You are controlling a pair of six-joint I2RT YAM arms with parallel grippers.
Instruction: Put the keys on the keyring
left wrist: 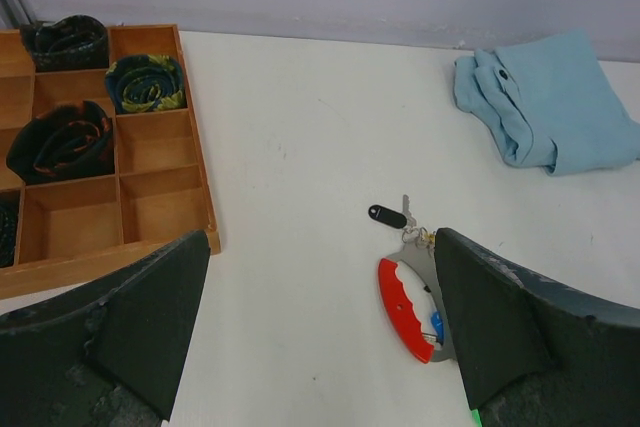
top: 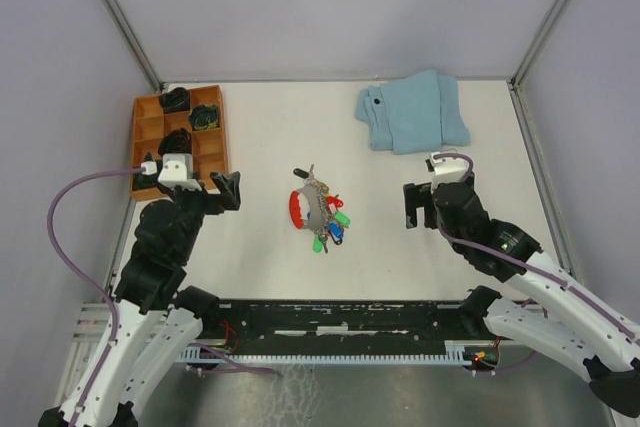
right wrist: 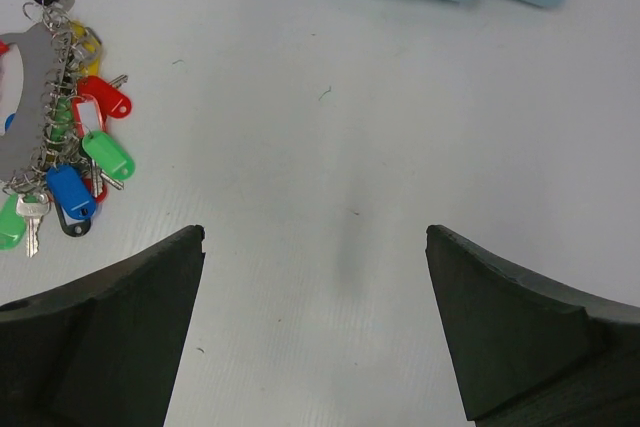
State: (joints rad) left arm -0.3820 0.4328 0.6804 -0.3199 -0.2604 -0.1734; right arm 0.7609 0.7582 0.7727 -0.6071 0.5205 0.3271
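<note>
White worktop (top: 260,127): one keyring (left wrist: 400,302) with its keys (top: 333,219), one blue cloth (top: 412,112). One tray (left wrist: 160,207) shows four dark rolls (left wrist: 145,82). Left tool (left wrist: 320,247), right tool (right wrist: 315,237) gape wide, empty.

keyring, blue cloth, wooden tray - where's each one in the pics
keyring (left wrist: 393,305), left wrist view, on its red plastic arc
blue cloth (top: 415,112), top external view, on the middle of the folded cloth
wooden tray (left wrist: 160,142), left wrist view, on the floor of a bare compartment

I can read no writing, number or brand anywhere here; the plastic heads of the keys (right wrist: 85,112) are too small to read.
</note>
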